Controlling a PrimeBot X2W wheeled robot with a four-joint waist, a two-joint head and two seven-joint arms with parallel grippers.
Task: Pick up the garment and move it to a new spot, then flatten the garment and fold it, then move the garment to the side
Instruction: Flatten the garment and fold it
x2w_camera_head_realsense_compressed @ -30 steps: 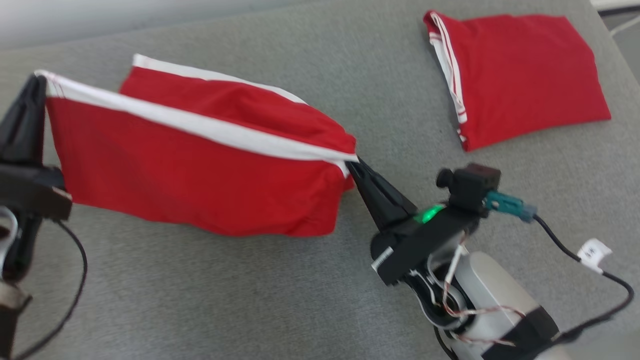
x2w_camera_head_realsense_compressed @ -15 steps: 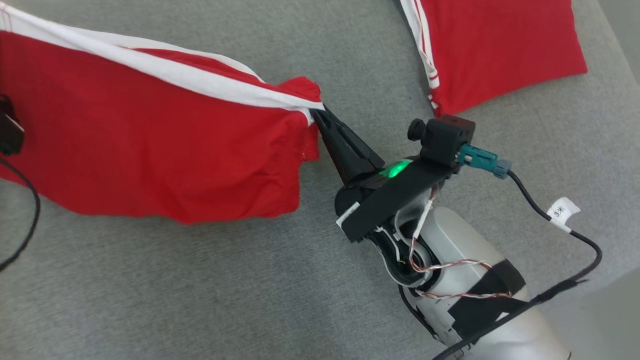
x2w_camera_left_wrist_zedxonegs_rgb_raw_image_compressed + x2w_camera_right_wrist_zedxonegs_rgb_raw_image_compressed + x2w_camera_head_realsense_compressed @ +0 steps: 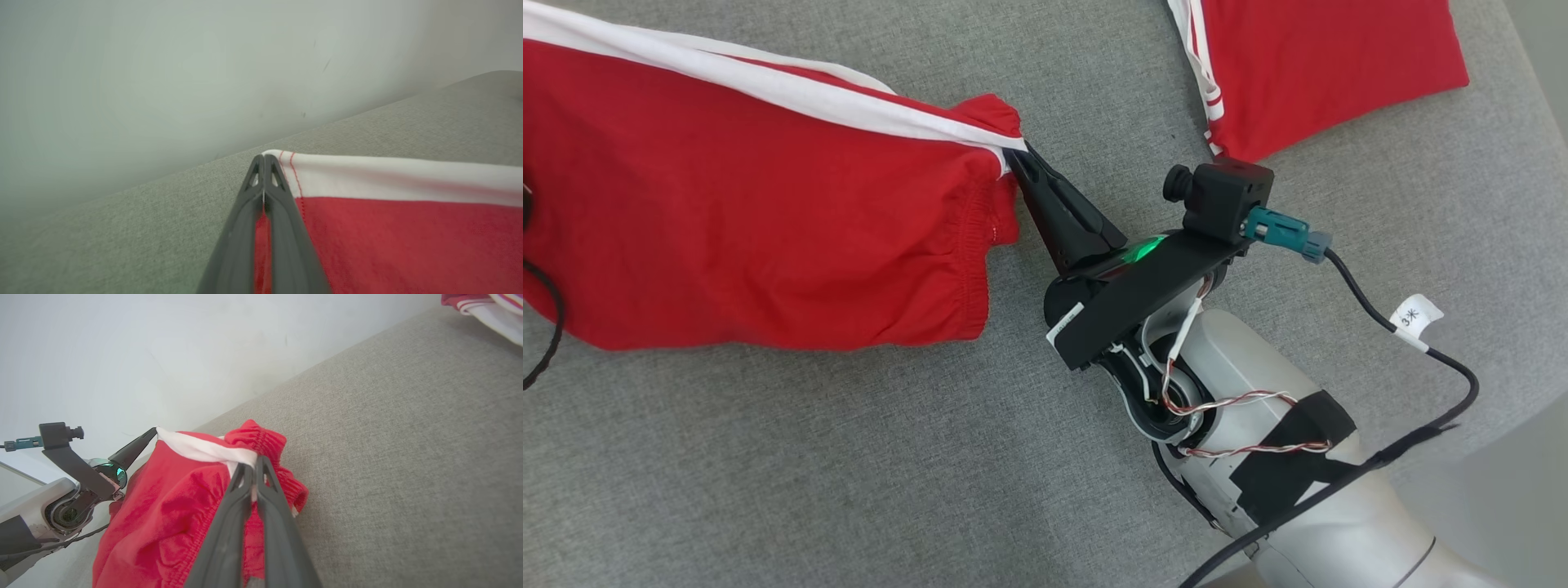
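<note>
a: the right gripper (image 3: 1018,157) is pressed together, pinching the white band (image 3: 849,106) of the garment (image 3: 752,229) with just the tips of its fingers, beside the bunched elastic hem.

b: and the left gripper (image 3: 263,158)?

a: pressed together as well, nipping the left corner of that same band. the garment hangs stretched between the two, left of centre over the grey surface (image 3: 849,457). whether its lower edge touches the surface is hard to tell.

b: what could go wrong from here?

a: a slip, most likely. each hold takes only a sliver of fabric at the fingertips, so an outward pull to tauten it could tug the band free. that side would then drop and crumple.

b: anything further out?

a: the folded red piece (image 3: 1323,65) lies at the far right, well apart. a wide swing to the right could brush it and spoil its fold. and if the arms lower unevenly, the garment would probably land creased rather than flat.
</note>
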